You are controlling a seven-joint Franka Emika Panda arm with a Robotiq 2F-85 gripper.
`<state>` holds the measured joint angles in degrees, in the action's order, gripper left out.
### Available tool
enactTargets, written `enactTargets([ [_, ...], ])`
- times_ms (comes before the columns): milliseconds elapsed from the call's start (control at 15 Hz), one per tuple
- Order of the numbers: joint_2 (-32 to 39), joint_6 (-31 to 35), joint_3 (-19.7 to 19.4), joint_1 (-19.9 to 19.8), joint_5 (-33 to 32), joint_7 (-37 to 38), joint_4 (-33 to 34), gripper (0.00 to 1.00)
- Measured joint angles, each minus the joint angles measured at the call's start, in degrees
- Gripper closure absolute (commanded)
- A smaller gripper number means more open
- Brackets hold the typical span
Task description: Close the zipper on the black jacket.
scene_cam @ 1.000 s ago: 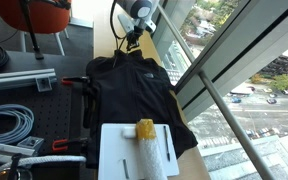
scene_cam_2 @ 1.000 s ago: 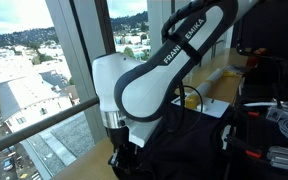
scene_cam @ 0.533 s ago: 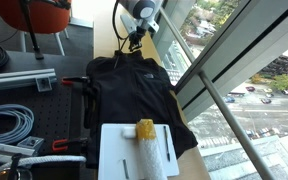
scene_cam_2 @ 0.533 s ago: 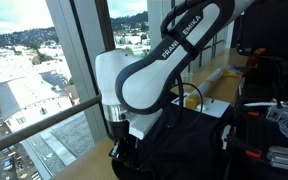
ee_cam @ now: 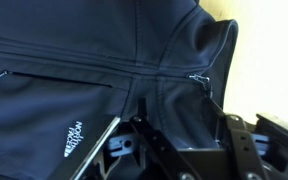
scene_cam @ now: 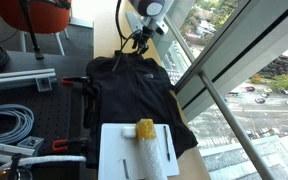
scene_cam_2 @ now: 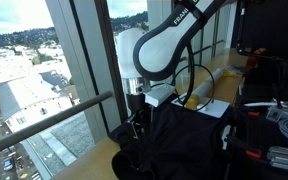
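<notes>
The black jacket (scene_cam: 124, 92) lies flat on the table, collar toward the far end; it also shows in an exterior view (scene_cam_2: 189, 140). In the wrist view the jacket (ee_cam: 54, 30) fills most of the frame. Its zipper (ee_cam: 104, 62) runs as a thin dark line across to a small pull (ee_cam: 197, 78) at the base of the stand-up collar (ee_cam: 216, 45). My gripper (scene_cam: 137, 45) hangs just above the collar end, apart from the fabric (scene_cam_2: 136, 122). In the wrist view its fingers (ee_cam: 179, 128) stand apart with nothing between them.
A white board (scene_cam: 119, 150) with a yellow object (scene_cam: 144, 129) lies on the jacket's near end. Large windows (scene_cam: 234, 60) run along one side of the table. Cables (scene_cam: 9, 120) and metal rails (scene_cam: 19, 80) lie on the other side.
The arm has lifted and swung, raising the gripper off the collar end of the jacket. The jacket and the board have not moved.
</notes>
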<state>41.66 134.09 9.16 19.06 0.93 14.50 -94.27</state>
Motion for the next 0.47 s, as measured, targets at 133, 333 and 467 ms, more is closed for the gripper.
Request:
enactTargets([
  [133,0.01,0.12,0.09,0.32,0.15,0.0,-0.33,0.42],
  [333,0.01,0.4,0.09,0.4,0.23,0.0,-0.57,0.42],
  [467,0.0,0.51,0.09,0.4,0.26,0.0,-0.59,0.42],
])
